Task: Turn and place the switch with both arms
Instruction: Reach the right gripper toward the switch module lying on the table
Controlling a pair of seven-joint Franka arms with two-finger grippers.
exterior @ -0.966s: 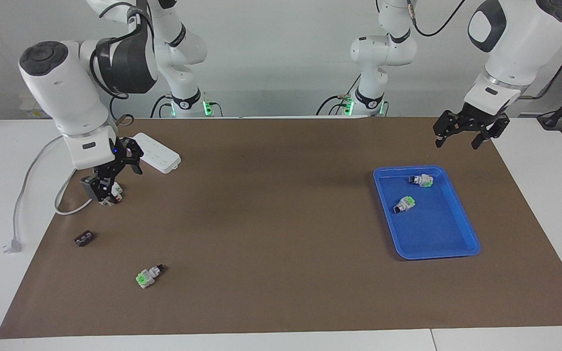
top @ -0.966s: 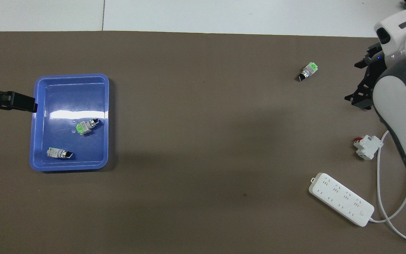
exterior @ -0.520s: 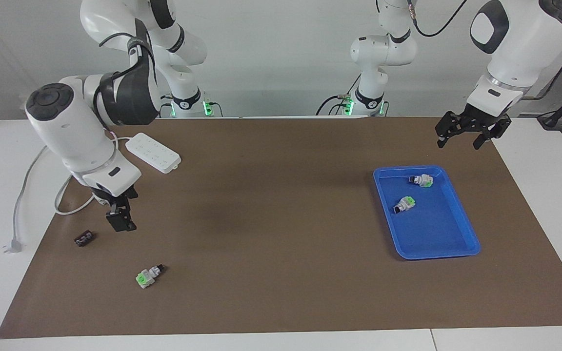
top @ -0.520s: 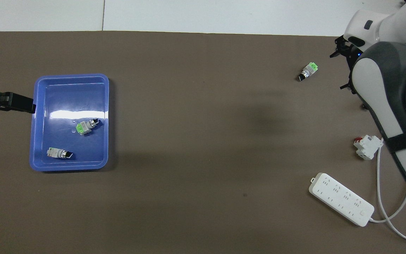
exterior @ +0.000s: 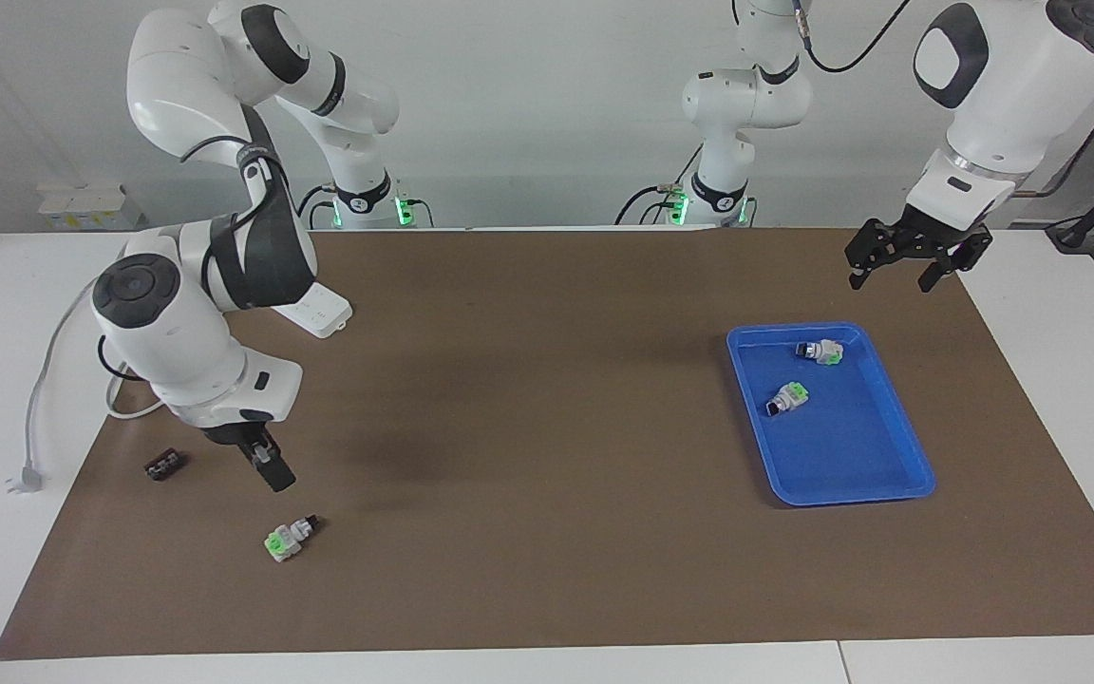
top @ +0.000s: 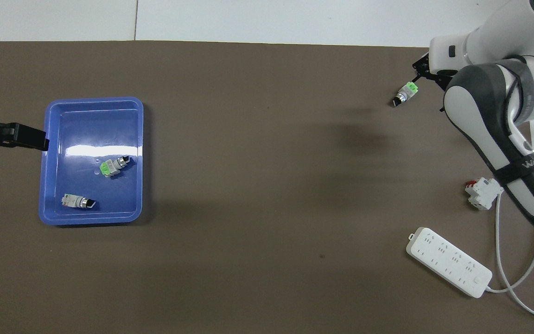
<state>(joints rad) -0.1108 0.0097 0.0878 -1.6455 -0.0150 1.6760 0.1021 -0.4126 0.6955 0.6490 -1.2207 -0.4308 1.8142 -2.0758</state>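
A switch (exterior: 291, 539) (top: 404, 93) with a green end and black knob tip lies on its side on the brown mat, toward the right arm's end of the table. My right gripper (exterior: 262, 465) hangs open and empty above the mat, close beside this switch and not touching it. Two more switches (exterior: 820, 351) (exterior: 787, 398) lie in the blue tray (exterior: 851, 446) (top: 91, 120) toward the left arm's end. My left gripper (exterior: 894, 275) (top: 12, 137) waits open and empty in the air beside the tray's outer edge.
A small dark terminal block (exterior: 163, 465) lies on the mat beside the right gripper. A white-and-red block (top: 482, 192) and a white power strip (top: 448, 261) with its cable sit nearer to the robots than the loose switch.
My right arm has swung away from the white-and-red block and come down beside the loose switch. The left gripper has barely shifted. No switch has moved.
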